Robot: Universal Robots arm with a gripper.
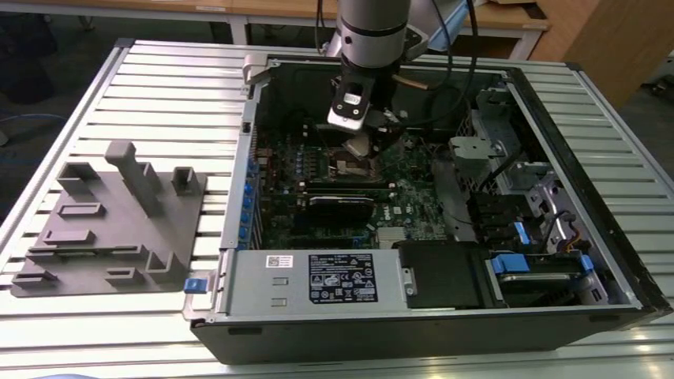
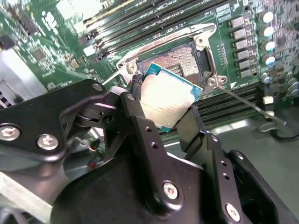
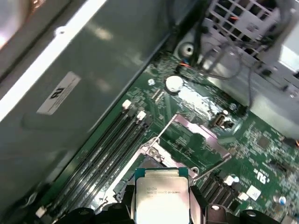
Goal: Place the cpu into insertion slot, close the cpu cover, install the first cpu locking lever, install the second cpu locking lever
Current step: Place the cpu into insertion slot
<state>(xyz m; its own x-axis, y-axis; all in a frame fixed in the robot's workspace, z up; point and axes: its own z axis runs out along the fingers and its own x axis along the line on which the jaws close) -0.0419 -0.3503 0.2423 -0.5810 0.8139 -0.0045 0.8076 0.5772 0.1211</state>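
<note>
One hand (image 2: 164, 104) grips the cpu (image 2: 169, 95), seemingly above the insertion slot (image 2: 181, 57)

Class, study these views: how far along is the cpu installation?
Done: only the pick-up. In hand: the gripper is shut on the cpu, held tilted above the slot, whose dark centre is bare. Left: seating the cpu, closing the cover, and latching each lever, one jutting free beside the slot.

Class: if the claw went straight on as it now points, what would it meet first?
Probably the insertion slot: the claw, holding the cpu out in front, points towards it, so the cpu would touch first. Depth is unclear.
</note>
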